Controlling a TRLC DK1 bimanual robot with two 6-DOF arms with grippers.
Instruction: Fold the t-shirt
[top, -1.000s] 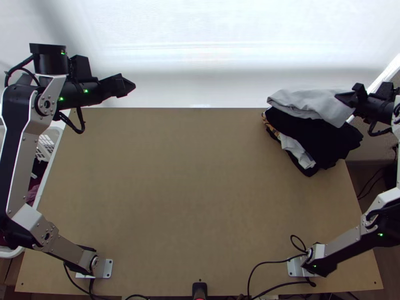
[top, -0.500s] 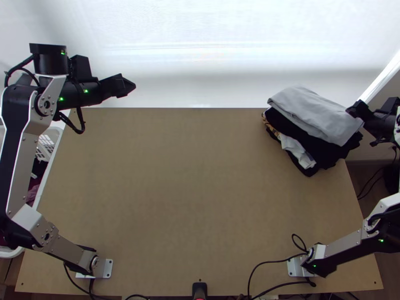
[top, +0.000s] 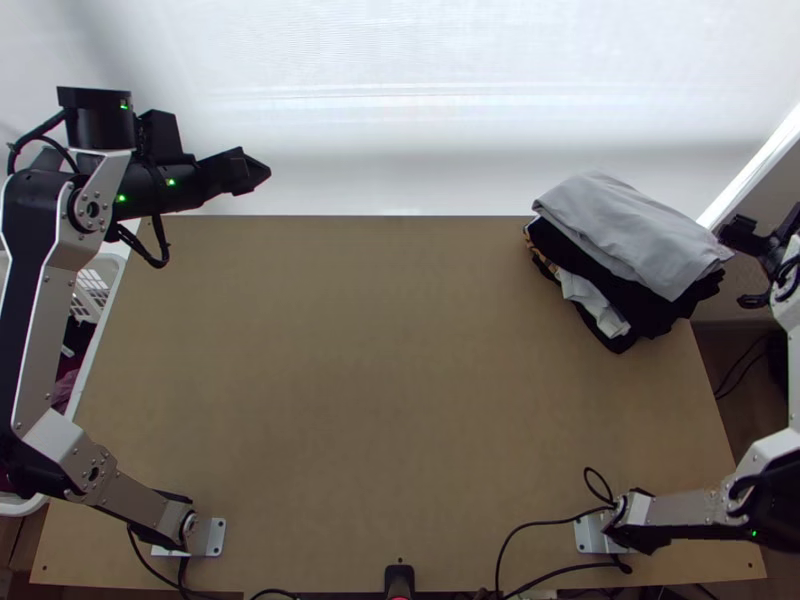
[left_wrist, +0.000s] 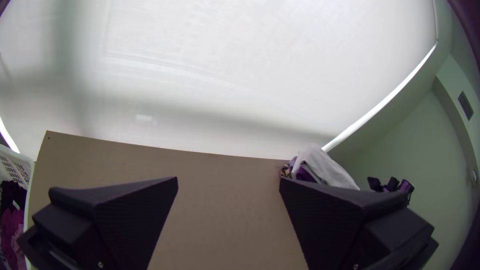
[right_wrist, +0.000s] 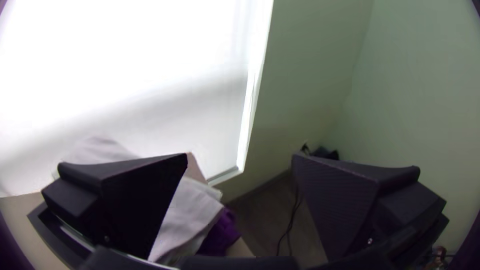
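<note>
white basket (top: 92, 290) | beside table (top: 380, 380) | maroon cloth (left_wrist: 11, 235) inside | grey cloth (top: 630, 225) atop pile (top: 625, 280)

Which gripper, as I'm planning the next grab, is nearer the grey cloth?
Right: the right gripper is beside the grey cloth; the left gripper is across the table.

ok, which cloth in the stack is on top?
The light grey folded cloth: it lies over the black cloth, whereas the other pale piece pokes out from under the black.

Middle of the table (top: 380, 380) can be crossed no problem — far right corner's blocked by the clothes pile (top: 635, 245).
</note>
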